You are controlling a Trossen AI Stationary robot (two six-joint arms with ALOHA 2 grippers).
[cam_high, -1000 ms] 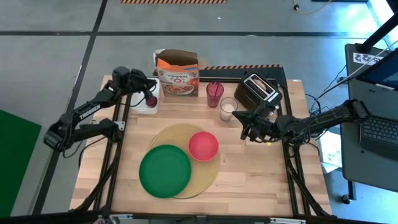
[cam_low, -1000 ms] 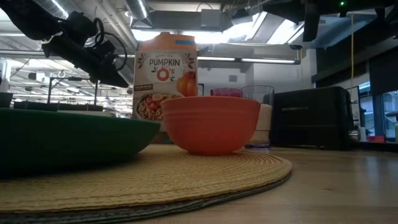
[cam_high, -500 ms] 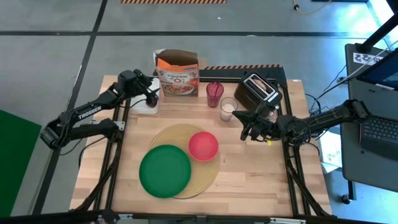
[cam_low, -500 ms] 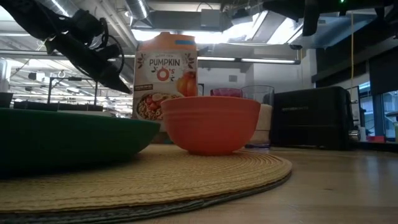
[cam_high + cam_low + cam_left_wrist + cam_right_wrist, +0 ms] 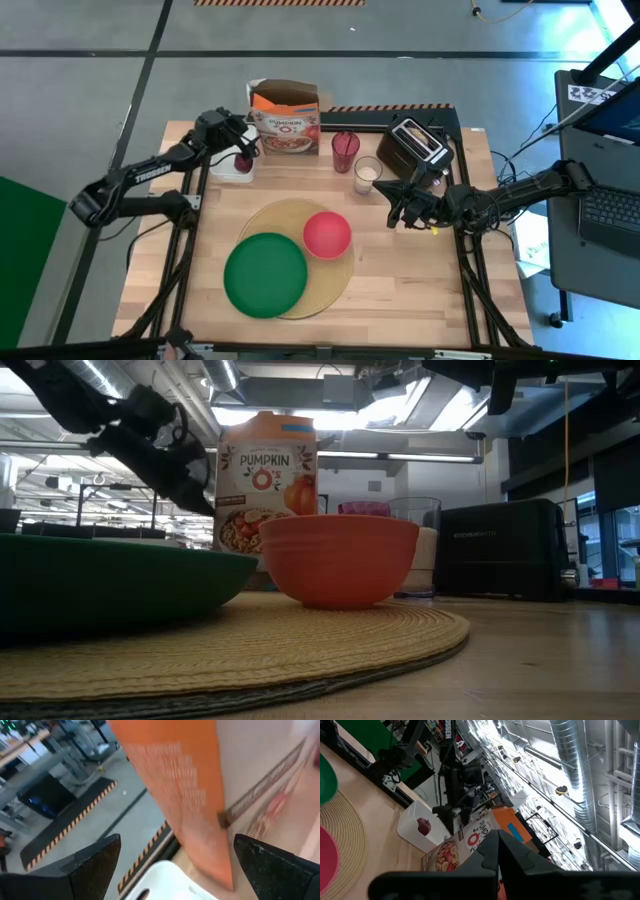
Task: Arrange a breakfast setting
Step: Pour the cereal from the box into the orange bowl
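Observation:
A round tan placemat lies at the table's middle. On it stand a large green plate and a smaller red bowl. At the far left a small dark-red fruit sits in a white bin. My left gripper hovers open just above the fruit, beside the cereal box; its fingers stand wide apart with nothing between them. My right gripper hangs shut above the table at the right, in front of the toaster.
A pink cup and a glass of milk stand between the cereal box and the black toaster along the far edge. Bare wood lies right of the placemat. A small yellow thing shows under my right arm.
My left gripper has opened above the white bin, rolled about its own line and shifted a little toward the cereal box. The fruit stays in the bin. My right arm has kept still.

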